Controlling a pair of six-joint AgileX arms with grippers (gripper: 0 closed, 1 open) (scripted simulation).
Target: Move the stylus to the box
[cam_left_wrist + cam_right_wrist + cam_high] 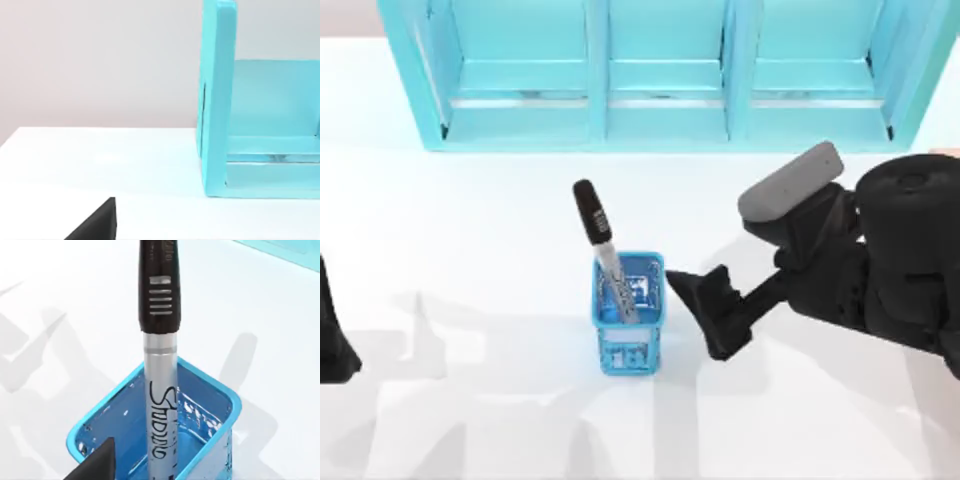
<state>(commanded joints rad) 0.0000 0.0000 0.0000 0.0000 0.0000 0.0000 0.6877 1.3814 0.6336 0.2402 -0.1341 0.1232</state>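
Stylus [606, 254] stands in your blue cup [629, 342], black cap up (leaning toward the shelf [660, 75]); right gripper [705, 315] open beside it.

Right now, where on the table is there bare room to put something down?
The table is bare between the cyan shelf unit and the blue cup, and along the near edge below the cup. It is crowded beside the cup, where the right hand waits near the stylus. The left hand sits at the left edge.

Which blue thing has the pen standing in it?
The small blue cup near the right pincer holds the pen; the big blue shelf stands behind, at the table's back.
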